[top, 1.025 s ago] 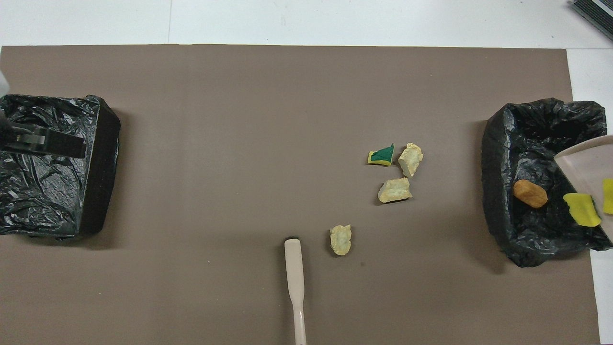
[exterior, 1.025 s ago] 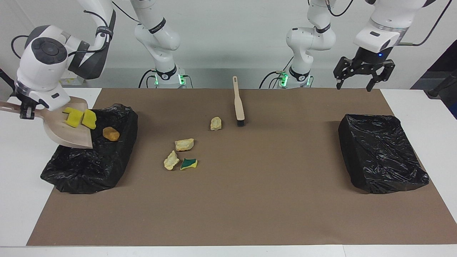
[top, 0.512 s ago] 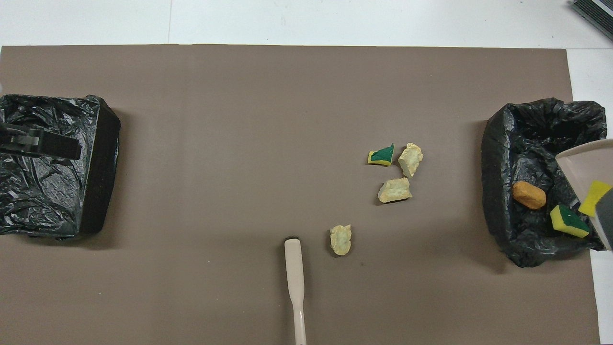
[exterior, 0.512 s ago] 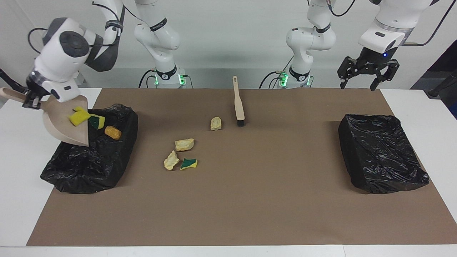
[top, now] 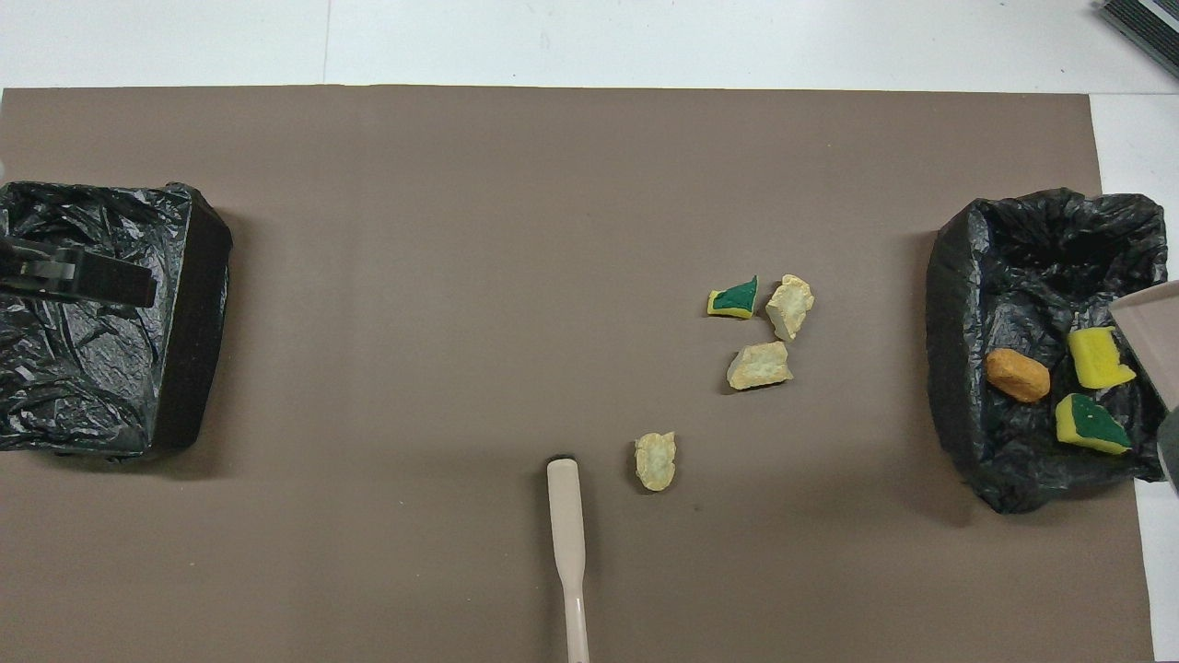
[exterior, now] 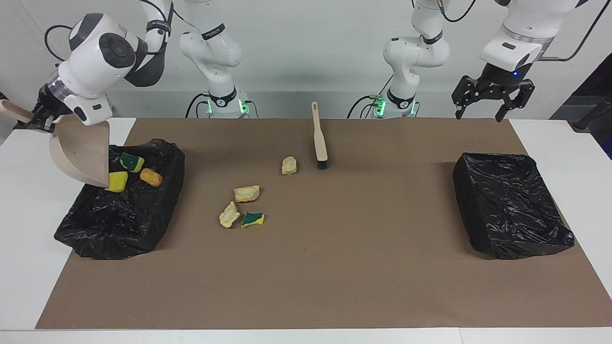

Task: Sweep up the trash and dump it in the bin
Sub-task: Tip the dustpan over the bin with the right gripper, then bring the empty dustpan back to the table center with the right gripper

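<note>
The tabletop (exterior: 306, 286) carries two black-lined bins, and the one at the right arm's end (exterior: 119, 220) has just gained its load; a second ago two yellow sponges sat on the tilted dustpan (exterior: 81, 153), half a second ago one had dropped and the other was sliding, and now both lie in that bin beside the orange chunk (exterior: 151, 177); the dustpan is empty and tipped steeply, its lip over the bin's rim; the other bin (exterior: 511, 210), at the left arm's end, holds no trash that I can see. The right gripper (exterior: 36, 119) is clamped on the dustpan's handle above the tabletop's edge, and has risen as it tipped; the left gripper (exterior: 487, 98), fingers apart and holding nothing, waits above the bin at its own end. In the facing view the brush (exterior: 319, 138) lies at about twelve o'clock of the tabletop's middle, untouched, bristles pointing away from the robots; the green-topped sponge (exterior: 131, 162) and the plain yellow one (exterior: 116, 181) lie in the bin at eleven and nine o'clock of the orange chunk. So, by my reckoning, this dump is done, three pieces binned; four remain on the tabletop: one beige chunk (exterior: 289, 165) just beside the bristles, and two beige chunks (exterior: 246, 193) (exterior: 229, 215) with a green-and-yellow piece (exterior: 252, 219) clustered at seven o'clock of it; another sweep seems needed.
</note>
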Robot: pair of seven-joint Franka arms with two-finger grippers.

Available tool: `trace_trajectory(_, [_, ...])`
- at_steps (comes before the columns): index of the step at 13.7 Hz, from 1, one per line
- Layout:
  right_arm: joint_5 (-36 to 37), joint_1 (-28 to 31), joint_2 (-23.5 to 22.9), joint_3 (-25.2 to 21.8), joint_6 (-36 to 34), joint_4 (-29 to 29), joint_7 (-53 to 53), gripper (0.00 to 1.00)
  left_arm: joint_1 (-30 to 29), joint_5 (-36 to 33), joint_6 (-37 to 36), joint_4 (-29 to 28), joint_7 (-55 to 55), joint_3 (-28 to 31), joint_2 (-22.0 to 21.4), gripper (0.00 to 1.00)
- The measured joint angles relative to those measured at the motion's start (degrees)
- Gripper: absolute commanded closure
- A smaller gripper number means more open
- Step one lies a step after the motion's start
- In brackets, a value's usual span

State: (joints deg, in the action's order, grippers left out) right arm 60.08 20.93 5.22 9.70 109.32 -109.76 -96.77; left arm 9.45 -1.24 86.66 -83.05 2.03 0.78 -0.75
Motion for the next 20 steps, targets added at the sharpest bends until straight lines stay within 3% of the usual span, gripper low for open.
trace_trajectory(5, [-11.22,-2.14,0.11,0.21,1.0,0.58,0.0,1.0,0.0,0.0,-0.01,0.0,0.0,0.0,0.0,0.0])
trace_trajectory(12, [-37.64,-2.49,-1.41,0.17,-2.39,3.11,3.02,1.0,0.0,0.0,-0.03,0.0,0.0,0.0,0.0,0.0])
trace_trajectory(20, [-47.3,-6.21,-2.4,0.28,-5.1,1.87,26.01,1.0,0.0,0.0,-0.04,0.0,0.0,0.0,0.0,0.0])
